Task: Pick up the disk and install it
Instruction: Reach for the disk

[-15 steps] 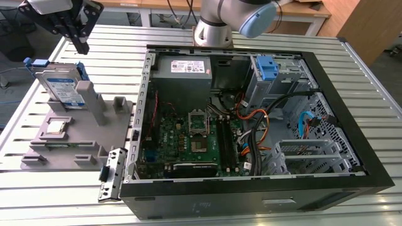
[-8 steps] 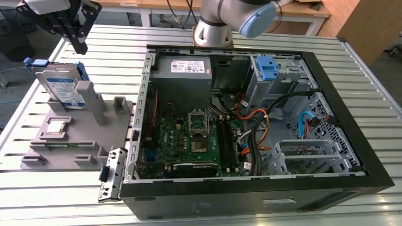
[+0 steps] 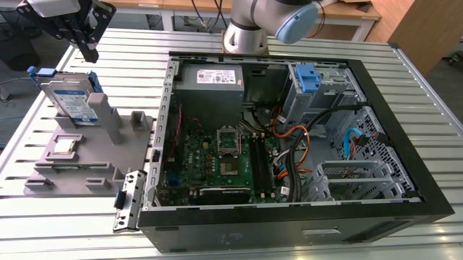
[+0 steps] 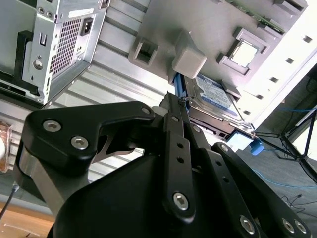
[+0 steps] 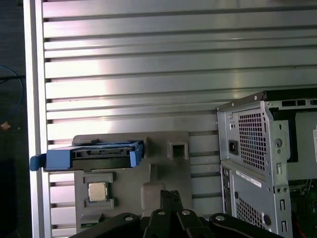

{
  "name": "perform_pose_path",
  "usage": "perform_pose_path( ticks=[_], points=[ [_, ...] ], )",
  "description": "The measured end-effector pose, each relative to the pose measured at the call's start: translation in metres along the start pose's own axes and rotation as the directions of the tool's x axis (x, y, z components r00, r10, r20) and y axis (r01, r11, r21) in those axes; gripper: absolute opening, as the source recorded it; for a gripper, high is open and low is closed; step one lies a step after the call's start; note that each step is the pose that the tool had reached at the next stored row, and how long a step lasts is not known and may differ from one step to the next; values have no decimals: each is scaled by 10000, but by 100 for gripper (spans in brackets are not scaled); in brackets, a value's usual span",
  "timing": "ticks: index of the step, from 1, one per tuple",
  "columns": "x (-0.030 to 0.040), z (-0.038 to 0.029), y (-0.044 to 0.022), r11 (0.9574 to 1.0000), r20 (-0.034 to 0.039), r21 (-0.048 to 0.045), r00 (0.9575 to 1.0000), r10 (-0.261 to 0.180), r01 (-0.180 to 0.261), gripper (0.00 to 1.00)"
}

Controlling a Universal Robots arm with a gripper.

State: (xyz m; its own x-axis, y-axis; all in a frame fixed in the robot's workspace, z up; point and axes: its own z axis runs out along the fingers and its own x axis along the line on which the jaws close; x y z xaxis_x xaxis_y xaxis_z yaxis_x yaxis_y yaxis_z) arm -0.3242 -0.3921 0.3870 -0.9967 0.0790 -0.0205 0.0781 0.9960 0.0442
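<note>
The pincer (image 3: 90, 54) hangs clenched on nothing above the disk (image 3: 71, 100). The disk stands on edge in a grey holder (image 3: 79, 157) on the worktop (image 3: 145, 40), beside the open computer case (image 3: 426, 200). The slot hides its lower edge.

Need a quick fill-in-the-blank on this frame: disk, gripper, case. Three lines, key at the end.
1. The disk has carrier rails that are ____ in colour.
2. The gripper hangs above the disk, shut, not touching it, and holds ____.
3. The grey holder with the disk sits to the exterior view's ____ of the open computer case.
Missing words: blue; nothing; left.
</note>
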Motion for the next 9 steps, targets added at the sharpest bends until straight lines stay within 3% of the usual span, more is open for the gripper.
perform_pose_path(
  ticks=[5,9],
  points=[
    [17,5,-1,10000,-7,2,10000,-1,1,11],
    [92,24,-1,10000,-5,0,10000,1,-1,11]
  ],
)
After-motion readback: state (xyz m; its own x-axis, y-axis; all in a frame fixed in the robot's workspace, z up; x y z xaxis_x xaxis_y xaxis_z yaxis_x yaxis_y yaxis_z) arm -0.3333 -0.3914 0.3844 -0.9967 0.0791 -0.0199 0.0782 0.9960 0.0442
